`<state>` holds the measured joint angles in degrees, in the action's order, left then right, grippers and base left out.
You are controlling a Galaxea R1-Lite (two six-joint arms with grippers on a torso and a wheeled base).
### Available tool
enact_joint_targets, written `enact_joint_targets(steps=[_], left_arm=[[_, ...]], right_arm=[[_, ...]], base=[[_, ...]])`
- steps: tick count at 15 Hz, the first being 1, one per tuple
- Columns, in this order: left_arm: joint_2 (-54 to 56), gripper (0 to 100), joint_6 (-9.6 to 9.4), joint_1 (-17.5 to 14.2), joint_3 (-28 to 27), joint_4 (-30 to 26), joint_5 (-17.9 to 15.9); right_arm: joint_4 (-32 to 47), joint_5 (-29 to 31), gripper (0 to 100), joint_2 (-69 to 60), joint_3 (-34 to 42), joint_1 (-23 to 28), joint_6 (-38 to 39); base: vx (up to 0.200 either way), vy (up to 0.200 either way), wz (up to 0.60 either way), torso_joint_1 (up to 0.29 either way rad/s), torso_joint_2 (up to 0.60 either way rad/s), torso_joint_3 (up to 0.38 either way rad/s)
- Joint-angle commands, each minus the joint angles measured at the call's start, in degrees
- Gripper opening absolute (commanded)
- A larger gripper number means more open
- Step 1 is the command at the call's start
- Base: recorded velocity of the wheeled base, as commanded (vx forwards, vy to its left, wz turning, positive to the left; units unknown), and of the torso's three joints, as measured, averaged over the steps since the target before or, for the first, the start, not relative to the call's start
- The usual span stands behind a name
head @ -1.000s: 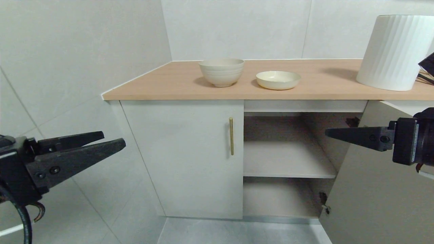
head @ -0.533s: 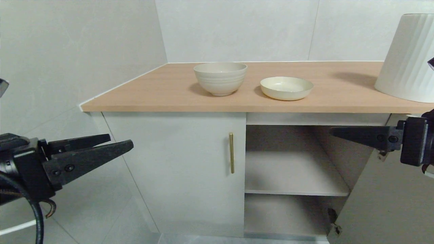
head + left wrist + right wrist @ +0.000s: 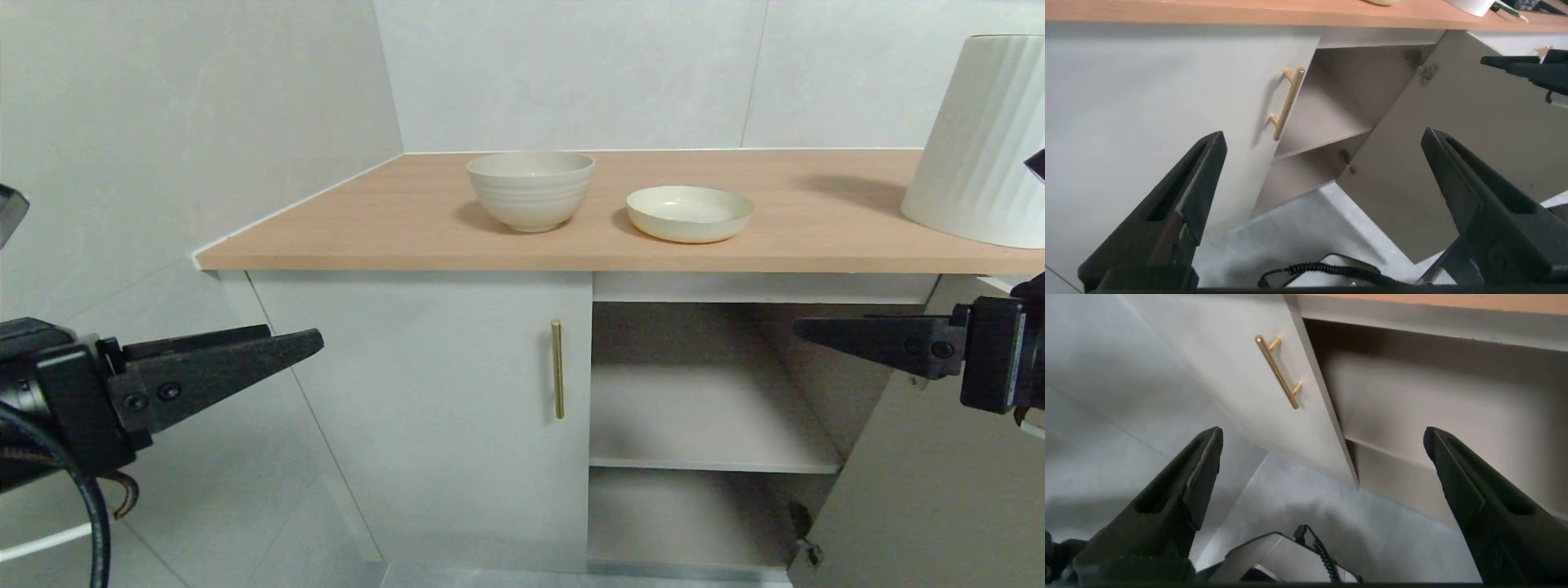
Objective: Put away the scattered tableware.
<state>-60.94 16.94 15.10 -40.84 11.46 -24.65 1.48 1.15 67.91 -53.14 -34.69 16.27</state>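
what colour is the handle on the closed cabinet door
Brass gold, a slim vertical bar handle; the head view shows it best.

Ribbed white container (image 3: 980, 139) on wooden countertop (image 3: 392, 220)

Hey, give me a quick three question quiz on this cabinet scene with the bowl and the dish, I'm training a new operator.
1. Multiple choice: where does the bowl stand? A) on the wooden counter; B) on the upper shelf; C) on the floor.
2. Fill in: seen from the robot, the shallow dish lies to the bowl's ____.
3. True or false: the cabinet door with the gold handle is shut.
Key: 1 A. 2 right. 3 true.
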Motion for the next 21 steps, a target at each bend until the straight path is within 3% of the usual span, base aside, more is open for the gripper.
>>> enact_joint_targets(steps=[1,12,13,16,18,19,21], left_arm=[[-0.32,100,0.02,0.01,-0.03,-0.03,-0.05],[-5.42,100,0.81,0.19,-2.14,-0.03,0.04],[-6.65,100,1.95,0.1,-4.16,-0.03,-0.05],[-15.17,100,9.86,0.1,-16.29,-0.38,0.3],[-19.92,100,14.96,0.01,-20.42,-0.56,0.66],[-22.56,100,16.28,0.01,-22.0,-1.18,1.01],[-25.19,100,16.45,0.28,-23.94,-4.08,2.68]], right_arm=[[0.02,0.0,100,0.29,0.14,-0.02,-0.1],[-2.18,0.0,100,3.1,0.14,0.07,-0.1],[-3.58,0.0,100,4.24,0.05,0.42,-0.1],[-10.7,-0.09,100,10.4,-0.12,3.67,-3.27],[-11.67,0.35,100,13.74,-1.79,4.55,-3.71],[-10.79,0.88,100,15.23,-3.11,4.64,-3.44],[-7.89,2.9,100,16.46,-5.04,4.64,-2.39]], base=[[0.0,0.0,0.0,0.017,-0.09,-0.051],[0.0,0.0,0.0,0.119,-0.41,-0.295],[0.0,0.0,0.0,0.178,-0.47,-0.286],[0.0,0.0,0.0,0.092,-0.27,-0.168],[0.0,0.0,0.0,0.016,-0.04,-0.023],[0.0,0.0,0.0,0.0,0.0,0.0],[0.0,0.0,0.0,0.0,0.0,0.0]])
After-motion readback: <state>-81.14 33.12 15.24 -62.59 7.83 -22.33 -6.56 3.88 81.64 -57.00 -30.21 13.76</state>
